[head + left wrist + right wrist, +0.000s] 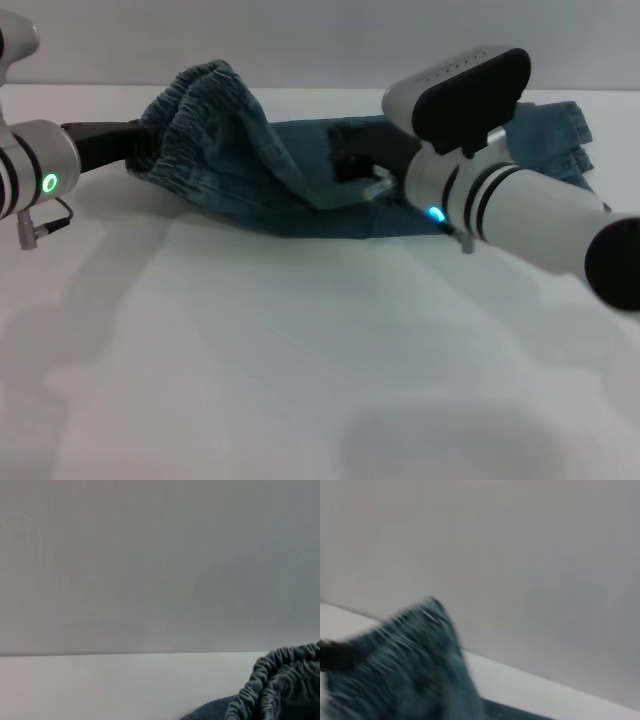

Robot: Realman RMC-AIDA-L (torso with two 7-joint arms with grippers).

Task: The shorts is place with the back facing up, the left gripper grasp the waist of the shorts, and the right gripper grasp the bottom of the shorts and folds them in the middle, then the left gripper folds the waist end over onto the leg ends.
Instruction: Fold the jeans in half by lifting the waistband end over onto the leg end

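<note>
Head view shows the shorts lying folded lengthwise into a long strip across the far part of the white table, so the judgement is that the middle fold is done and the end-over-end fold is under way. The left gripper is closed on the waist, whose ruffled elastic band stands lifted off the table and leans toward the right, apparently so it can be carried over the rest of the denim. The leg ends lie flat at the far right, partly hidden behind the right arm. The right gripper sits low on the cloth near the strip's middle, probably pinning it so the fabric does not drag; whether its fingers are open or closed cannot be told. In the left wrist view the gathered band rises beside the camera.
</note>
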